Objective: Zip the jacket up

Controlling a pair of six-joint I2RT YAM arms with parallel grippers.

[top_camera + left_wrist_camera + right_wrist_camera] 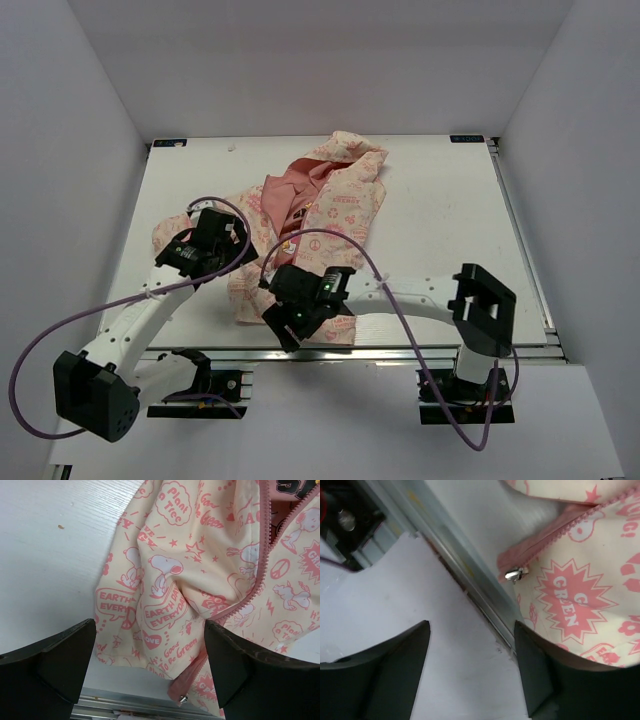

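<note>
The cream jacket (340, 200) with pink prints lies flat mid-table, hood far, hem at the front edge. Its front is open at the top, showing salmon lining (290, 195). The pink zipper (255, 592) runs down to a small metal slider (182, 698) at the hem, which also shows in the right wrist view (515, 574). My left gripper (218, 232) is open over the jacket's left side; cream fabric lies below its spread fingers (150, 625). My right gripper (283, 325) is open and empty (471, 625) just off the hem, over the table's front edge, with the slider ahead of it.
The white table (440, 220) is walled by white panels on three sides. An aluminium rail (470, 575) runs along its front edge under the hem. Purple cables (390, 290) loop from both arms. The left sleeve (165, 232) lies bunched beside the left gripper.
</note>
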